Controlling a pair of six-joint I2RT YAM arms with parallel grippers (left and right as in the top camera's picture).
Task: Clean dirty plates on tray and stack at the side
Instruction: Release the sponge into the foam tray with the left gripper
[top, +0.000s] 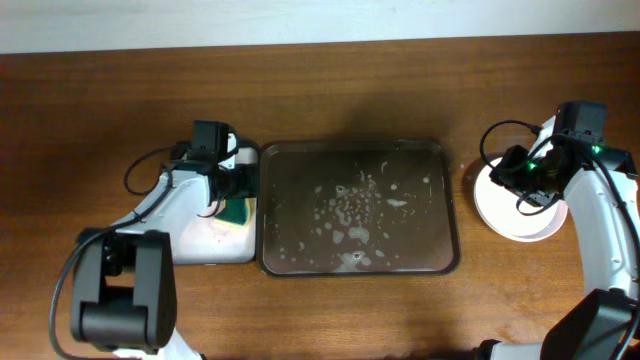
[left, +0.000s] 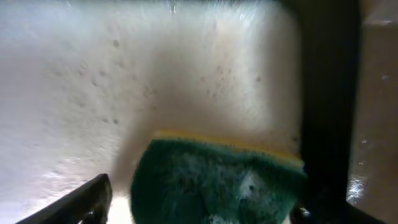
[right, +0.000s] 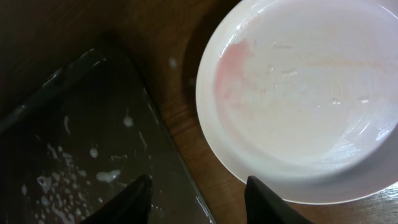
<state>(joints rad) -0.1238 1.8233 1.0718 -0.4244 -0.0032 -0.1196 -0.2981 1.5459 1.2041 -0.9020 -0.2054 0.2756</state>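
We see the tray (top: 355, 207) lying in the middle of the worktop, its dark floor flecked with white suds and carrying no plate. The plates (top: 515, 208) sit off it on bare wood near the right edge of the worktop, just beside the tray's right rim but apart from it; we cannot count how many lie under the top one. In the right wrist view the top plate (right: 298, 93) is pale and glossy, with a faint pink smear on its inner left wall. The right gripper (right: 199, 182) hangs above the strip of wood between tray and plate with its fingers (right: 134, 199) part open and nothing between them; the plate lies just to the outer side of one finger, the tray's corner under the other. The left gripper (left: 202, 199) is down over the white sponge tray (top: 200, 240), which abuts the big tray's left rim. Its fingers straddle a green and yellow sponge (left: 217, 180), and a gap shows between the sponge and one finger, so we read them as spread rather than pinching.
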